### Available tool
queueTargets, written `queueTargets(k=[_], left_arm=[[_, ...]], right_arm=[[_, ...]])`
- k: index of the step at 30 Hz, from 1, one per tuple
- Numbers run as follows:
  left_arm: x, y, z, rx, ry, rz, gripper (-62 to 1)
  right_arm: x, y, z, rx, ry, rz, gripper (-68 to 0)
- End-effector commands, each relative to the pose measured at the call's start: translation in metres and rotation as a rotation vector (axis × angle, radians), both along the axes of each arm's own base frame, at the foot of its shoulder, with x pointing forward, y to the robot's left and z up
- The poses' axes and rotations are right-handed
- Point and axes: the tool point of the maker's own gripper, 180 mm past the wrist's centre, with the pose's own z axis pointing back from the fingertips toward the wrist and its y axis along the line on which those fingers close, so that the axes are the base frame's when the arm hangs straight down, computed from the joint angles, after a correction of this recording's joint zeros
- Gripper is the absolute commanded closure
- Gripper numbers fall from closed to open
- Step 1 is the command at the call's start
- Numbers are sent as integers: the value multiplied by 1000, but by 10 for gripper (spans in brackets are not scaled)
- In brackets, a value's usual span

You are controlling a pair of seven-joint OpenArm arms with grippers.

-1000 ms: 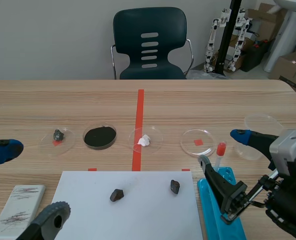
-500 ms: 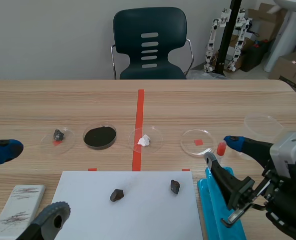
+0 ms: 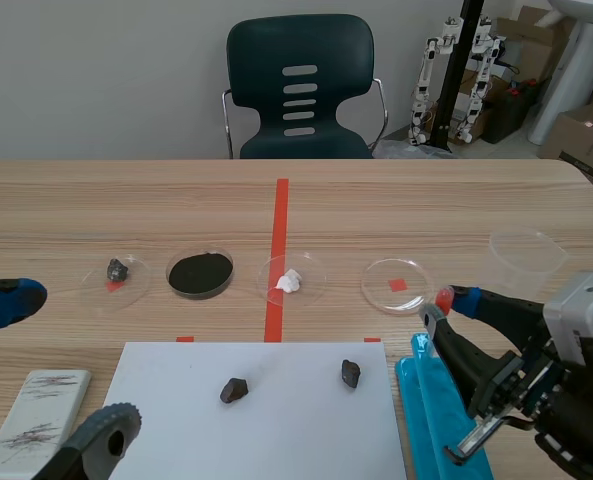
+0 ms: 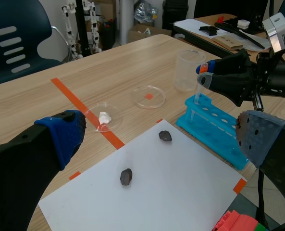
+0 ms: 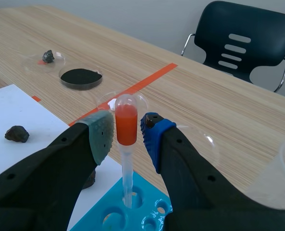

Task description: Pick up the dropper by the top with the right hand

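Table (image 3: pixel 426 200): it is carrying the blue rack (image 4: pixel 214 132), which is serving as the landmark here.
Paper (image 3: pixel 276 420): a white sheet is lying just beside the rack, on the side toward the left arm.
Right pincer (image 5: pixel 127 137): it is hovering over the rack's far end. Its fingers are narrowed to barely wider than the dropper's red bulb, with one pad on each side. A sliver of gap is showing on the blue pad's side, so it is holding nothing yet.
Left pincer (image 4: pixel 161 137): it is hanging wide open and empty, well apart from the rack.
Dropper (image 5: pixel 126 126): it is standing upright in a hole at the rack's far end, with the bulb on top.
Change: over the last second the right pincer's fingers have been drawing in from a wide spread onto the bulb.
Meaning: the grip by the top is probably about to close. The lift is not yet starting.
Writing: none is showing clearly enough to read.
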Motion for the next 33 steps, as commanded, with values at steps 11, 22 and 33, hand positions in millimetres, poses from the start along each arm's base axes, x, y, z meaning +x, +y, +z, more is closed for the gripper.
queueTargets(k=[11, 22, 33], left_arm=[[2, -3, 12, -34, -33, -1, -623], [2, -3, 12, -34, -33, -1, -623], [2, -3, 12, -34, -33, -1, -623]], right_arm=[[3, 2, 10, 16, -34, 7, -125], [1, 4, 8, -3, -38, 23, -200], [-4, 4, 9, 8, -41, 27, -200]])
